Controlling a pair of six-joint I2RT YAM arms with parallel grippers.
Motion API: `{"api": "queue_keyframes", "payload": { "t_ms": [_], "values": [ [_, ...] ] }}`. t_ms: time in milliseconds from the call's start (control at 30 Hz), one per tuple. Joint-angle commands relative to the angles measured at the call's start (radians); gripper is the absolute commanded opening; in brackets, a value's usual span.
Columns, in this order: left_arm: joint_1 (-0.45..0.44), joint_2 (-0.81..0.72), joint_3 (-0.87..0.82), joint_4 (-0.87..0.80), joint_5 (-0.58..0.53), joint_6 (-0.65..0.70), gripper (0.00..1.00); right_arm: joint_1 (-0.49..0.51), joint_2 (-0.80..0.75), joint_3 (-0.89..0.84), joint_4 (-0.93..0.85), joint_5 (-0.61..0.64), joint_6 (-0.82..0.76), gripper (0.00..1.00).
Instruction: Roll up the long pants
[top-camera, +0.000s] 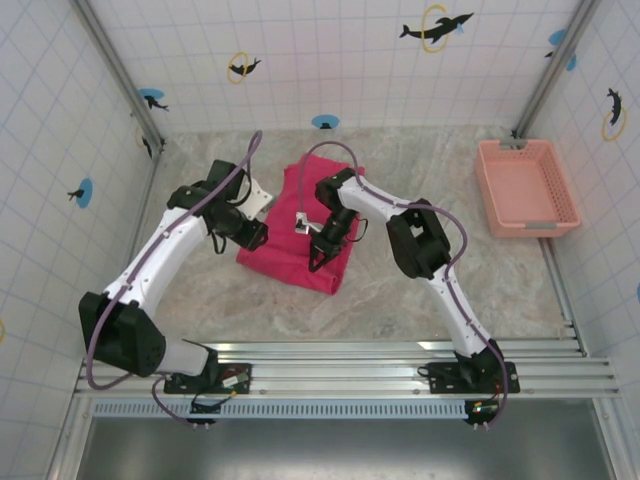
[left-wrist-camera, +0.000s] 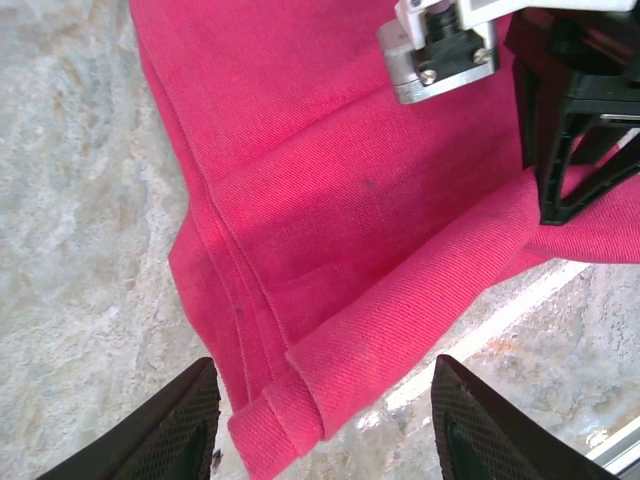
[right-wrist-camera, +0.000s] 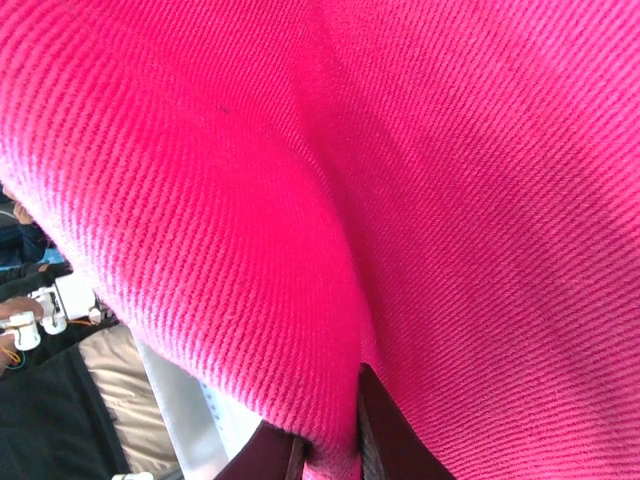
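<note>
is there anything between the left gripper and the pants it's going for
Nothing visible. The left gripper hangs open right over the rolled end of the long pants, with no object between them. The right gripper pinches the same roll farther along, off to the side of that path.

Marble-look desk (top-camera: 380, 300) has the pink-red long pants (top-camera: 290, 255) lying folded on it, and a pale pink plastic basket (top-camera: 520, 190) sits well off to their right.

the long pants (left-wrist-camera: 330, 200) are matt, twill-woven cloth.
</note>
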Motion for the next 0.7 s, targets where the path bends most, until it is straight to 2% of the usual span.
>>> {"api": "queue_keyframes", "payload": {
  "t_ms": [0,100,233,467,667],
  "values": [
    [-0.047,-0.048,-0.071,0.016,-0.023,0.038,0.6,-0.005,0.033,0.03,0.026,-0.003,0.018,0.14],
    [-0.11,-0.091,-0.155,0.094,-0.096,0.042,0.7,-0.008,0.03,0.021,0.033,-0.008,0.027,0.14],
    [-0.117,-0.065,-0.189,0.123,-0.186,0.0,0.74,-0.011,0.026,0.002,0.042,-0.024,0.034,0.14],
    [-0.117,0.172,-0.075,0.081,-0.412,-0.09,0.78,-0.005,0.011,-0.028,0.047,-0.049,0.03,0.14],
    [-0.098,0.352,0.064,0.041,-0.492,-0.163,0.78,-0.004,-0.001,-0.043,0.048,-0.051,0.021,0.14]
  ]
}}
